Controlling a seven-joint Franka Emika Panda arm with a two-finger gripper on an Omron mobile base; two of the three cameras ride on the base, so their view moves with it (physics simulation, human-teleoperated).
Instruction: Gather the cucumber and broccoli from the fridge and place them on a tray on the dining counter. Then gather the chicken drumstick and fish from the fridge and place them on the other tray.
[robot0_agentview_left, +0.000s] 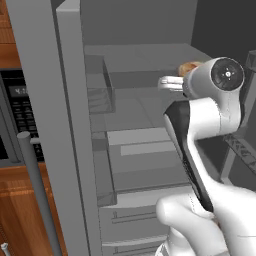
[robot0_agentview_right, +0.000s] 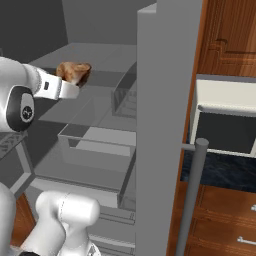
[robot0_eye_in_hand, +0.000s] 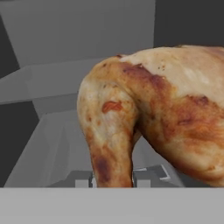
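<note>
The fridge (robot0_agentview_left: 135, 55) stands open, with my arm reaching into its upper shelf space. The chicken drumstick (robot0_eye_in_hand: 153, 118), orange-brown and roasted, looms large in the hand view, its narrow end pinched between my fingertips (robot0_eye_in_hand: 140, 179). My gripper (robot0_eye_in_hand: 113, 180) is shut on it. From the base, the chicken drumstick (robot0_agentview_right: 74, 71) shows just past my white hand, over a grey shelf (robot0_agentview_right: 100, 107). In the left base view the chicken drumstick (robot0_agentview_left: 189, 67) peeks out behind my wrist. Whether it rests on the shelf or hangs above it is unclear.
The open fridge door (robot0_agentview_left: 45, 125) with its bar handle (robot0_agentview_left: 37, 195) stands on the left, the other door (robot0_agentview_right: 160, 125) and its handle (robot0_agentview_right: 192, 200) on the right. Door bins (robot0_agentview_left: 100, 90) and drawers (robot0_agentview_left: 145, 160) line the inside. Wooden cabinets (robot0_agentview_right: 225, 30) flank the fridge.
</note>
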